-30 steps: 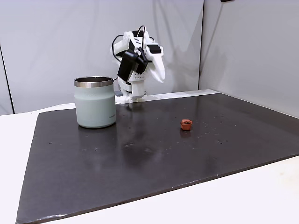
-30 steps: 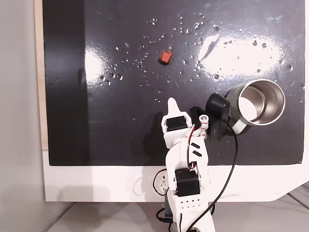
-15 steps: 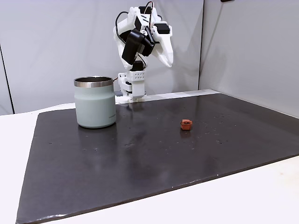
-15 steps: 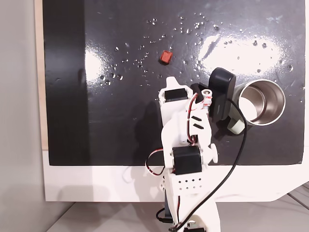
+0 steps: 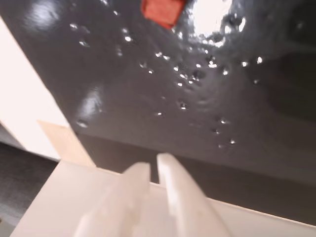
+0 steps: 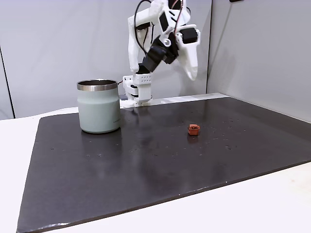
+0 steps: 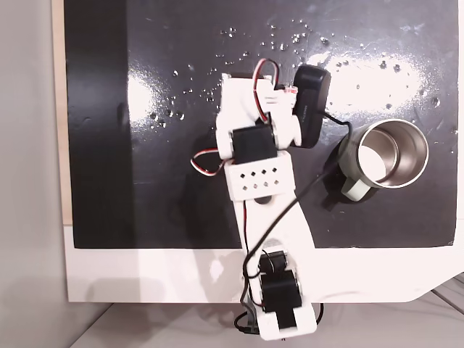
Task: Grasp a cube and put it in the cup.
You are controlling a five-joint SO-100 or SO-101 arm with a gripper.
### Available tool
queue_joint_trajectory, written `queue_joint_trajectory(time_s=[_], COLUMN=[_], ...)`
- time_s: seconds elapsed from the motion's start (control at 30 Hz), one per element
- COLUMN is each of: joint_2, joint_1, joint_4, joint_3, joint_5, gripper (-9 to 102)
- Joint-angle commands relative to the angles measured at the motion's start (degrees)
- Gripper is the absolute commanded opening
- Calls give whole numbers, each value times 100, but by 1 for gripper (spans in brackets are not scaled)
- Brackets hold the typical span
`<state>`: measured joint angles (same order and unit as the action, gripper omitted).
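Black mat (image 6: 146,160) on a white desk (image 6: 272,204), speckled with droplets; nothing is seen between the cube (image 6: 194,129) and the cup (image 6: 99,106). Cube lies mid-mat toward the right edge in a fixed view, well apart from the cup near the back-left corner. Cup interior (image 7: 384,154) is seen bare. Gripper (image 5: 153,165) is held above the mat, fingers nearly together, gripping nothing.
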<state>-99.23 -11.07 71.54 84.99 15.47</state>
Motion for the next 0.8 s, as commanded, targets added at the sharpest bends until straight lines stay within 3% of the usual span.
queue_joint_trajectory(time_s=[0.0, 0.3, 0.67, 0.77], joint_2=[396, 1925, 2479, 2487], joint_1=[-26, 246, 536, 545], joint_4=[202, 940, 1037, 1037], joint_3=[-835, -2382, -2707, -2707], joint_5=[167, 527, 677, 677], gripper=[0, 0, 0, 10])
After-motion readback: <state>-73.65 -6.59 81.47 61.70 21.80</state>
